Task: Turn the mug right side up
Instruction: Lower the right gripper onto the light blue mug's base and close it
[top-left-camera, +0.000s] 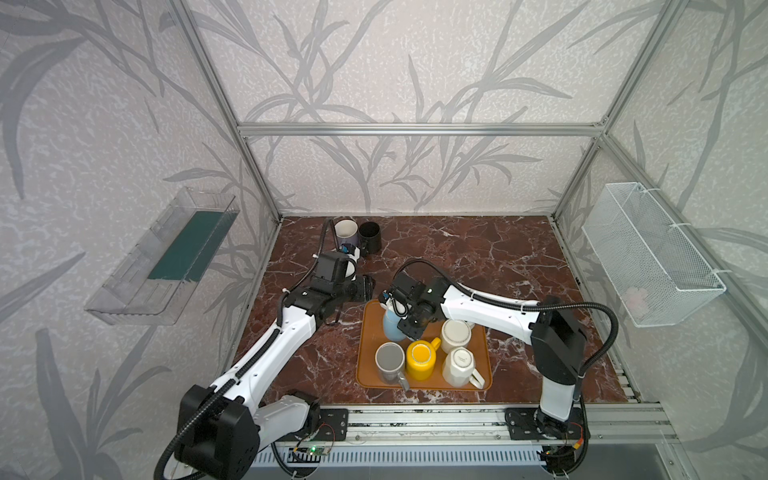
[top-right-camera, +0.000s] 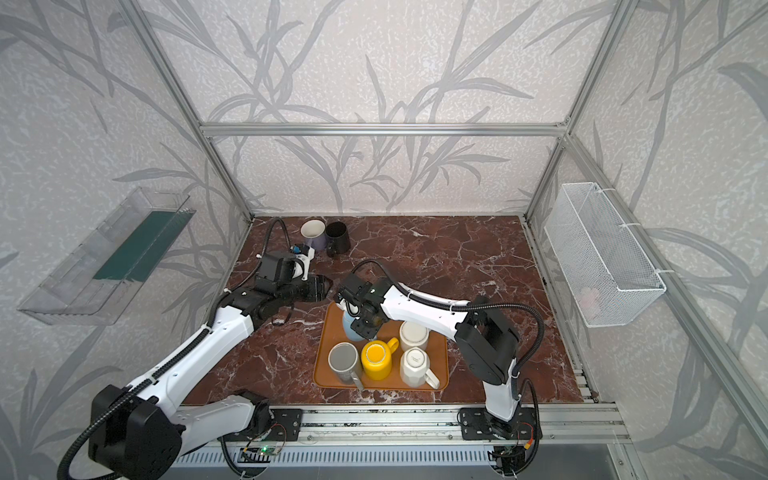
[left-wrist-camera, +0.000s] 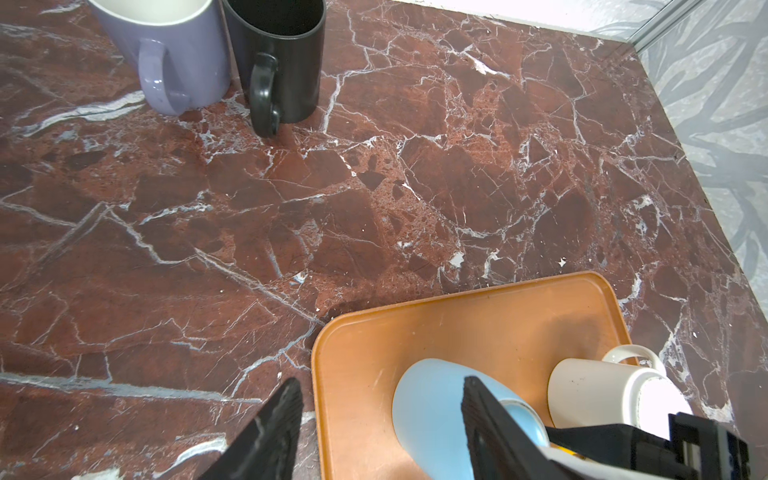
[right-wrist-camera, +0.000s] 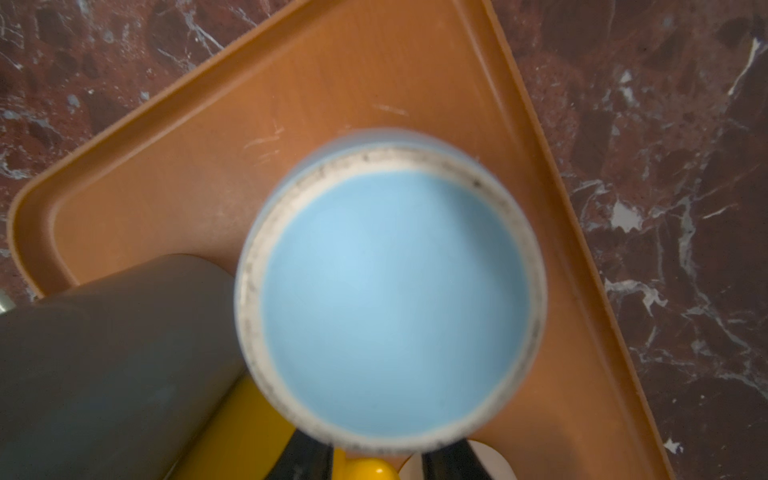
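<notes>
The blue mug (top-left-camera: 390, 328) stands bottom up at the far left corner of the tray (top-left-camera: 365, 376), and the right wrist view looks straight down on its base (right-wrist-camera: 395, 299) with the pale unglazed ring around it. The right gripper (top-left-camera: 409, 328) points down at the mug's near side. Its two dark fingers (right-wrist-camera: 303, 461) show at the edge of the right wrist view with a gap between them, but the base hides their tips, so I cannot tell whether they pinch the mug or only flank it. The left gripper (left-wrist-camera: 382, 382) hangs over the table (top-left-camera: 478, 257) just beside that tray corner, jaws spread and empty; in its wrist view one finger (left-wrist-camera: 490, 432) crosses in front of the blue mug (left-wrist-camera: 428, 415). Four more mugs share the tray, all bottom up: a grey mug (top-left-camera: 390, 361) and a yellow mug (top-left-camera: 420, 358) on the near side of the blue one, and two white mugs (top-left-camera: 456, 336) to the right. At the table's far left, well apart from the tray, a purple mug (top-left-camera: 346, 232) and a black mug (top-left-camera: 370, 237) stand upright side by side, as both top views show
</notes>
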